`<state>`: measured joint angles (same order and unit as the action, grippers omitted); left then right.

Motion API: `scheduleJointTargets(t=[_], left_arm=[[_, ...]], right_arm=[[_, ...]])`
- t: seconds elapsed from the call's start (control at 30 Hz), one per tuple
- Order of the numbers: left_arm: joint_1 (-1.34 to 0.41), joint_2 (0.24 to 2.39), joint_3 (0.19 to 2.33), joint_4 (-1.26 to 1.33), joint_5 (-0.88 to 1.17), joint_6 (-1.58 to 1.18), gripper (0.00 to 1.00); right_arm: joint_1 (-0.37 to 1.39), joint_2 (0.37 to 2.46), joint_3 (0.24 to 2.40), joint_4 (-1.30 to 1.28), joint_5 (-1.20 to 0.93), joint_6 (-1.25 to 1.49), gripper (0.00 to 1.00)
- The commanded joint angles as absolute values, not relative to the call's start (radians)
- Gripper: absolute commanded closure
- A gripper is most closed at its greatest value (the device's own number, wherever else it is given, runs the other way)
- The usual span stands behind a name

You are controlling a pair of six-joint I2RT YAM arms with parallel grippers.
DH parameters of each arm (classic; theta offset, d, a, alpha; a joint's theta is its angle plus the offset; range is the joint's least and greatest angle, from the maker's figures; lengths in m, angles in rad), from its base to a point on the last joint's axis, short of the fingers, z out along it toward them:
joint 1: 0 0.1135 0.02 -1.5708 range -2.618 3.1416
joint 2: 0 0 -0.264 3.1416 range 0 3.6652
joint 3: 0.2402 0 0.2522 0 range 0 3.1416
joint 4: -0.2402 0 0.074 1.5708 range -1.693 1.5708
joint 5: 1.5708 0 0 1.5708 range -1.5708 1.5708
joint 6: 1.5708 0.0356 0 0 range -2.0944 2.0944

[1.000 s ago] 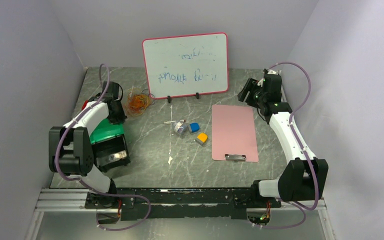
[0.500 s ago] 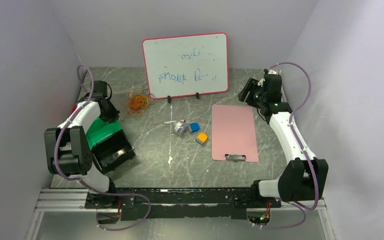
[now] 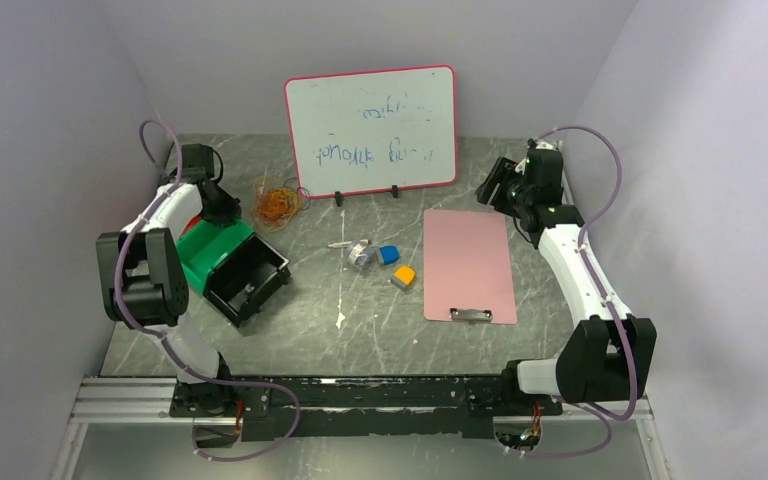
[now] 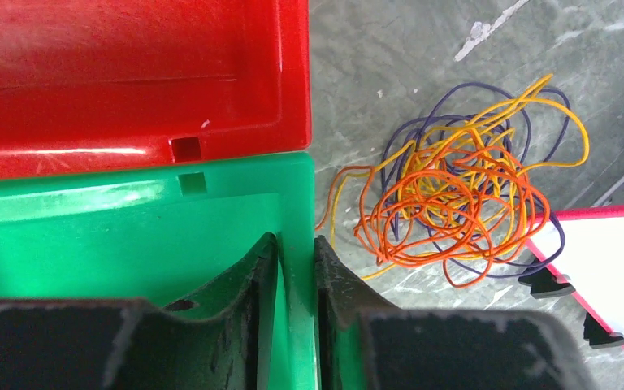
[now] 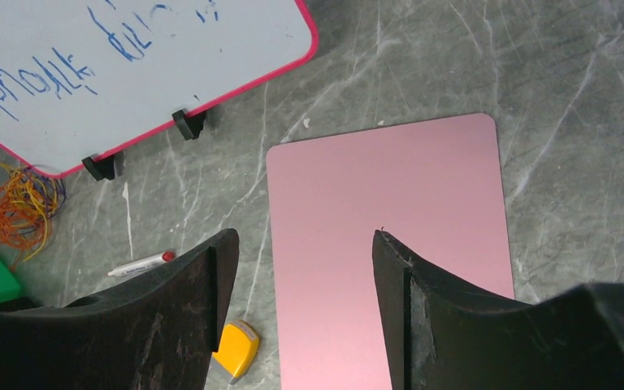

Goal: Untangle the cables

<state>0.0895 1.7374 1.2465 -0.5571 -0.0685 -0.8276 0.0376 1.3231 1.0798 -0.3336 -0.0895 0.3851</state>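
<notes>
Two arms, left arm [image 3: 165, 222] and right arm [image 3: 572, 255]: curved white shells between boxy black joints, each trailed by a looping mauve hose [image 3: 614, 160]. Fingers [image 5: 171, 325] are matte black and scuffed, with curved inner faces. The bases sit on a black plate [image 3: 360, 392] fixed to a silver rail [image 3: 120, 398].

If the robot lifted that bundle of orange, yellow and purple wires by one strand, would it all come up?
Probably most of it: the cables are thin strands looped through each other, so one likely drags the rest. They look limp and light, so loops would sag. The loose outer yellow loop might slide free.
</notes>
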Motion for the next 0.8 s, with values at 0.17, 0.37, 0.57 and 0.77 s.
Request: scheduleJointTargets(t=[0.17,0.37,0.57,0.77], left_arm=[[0.120,1.800,1.301,-0.504,0.040,-0.788,0.54],[0.124,1.765,1.335,-0.489,0.054,-0.700,0.32],[0.124,1.655,1.297,-0.434,0.139,-0.437,0.31],[0.117,1.469,1.130,-0.411,0.105,-0.180,0.31]], right_arm=[[0.032,1.321,1.077,-0.326,-0.090,0.387,0.35],[0.032,1.322,1.080,-0.322,-0.104,0.391,0.35],[0.032,1.319,1.077,-0.319,-0.108,0.384,0.34],[0.032,1.318,1.063,-0.308,-0.121,0.383,0.32]])
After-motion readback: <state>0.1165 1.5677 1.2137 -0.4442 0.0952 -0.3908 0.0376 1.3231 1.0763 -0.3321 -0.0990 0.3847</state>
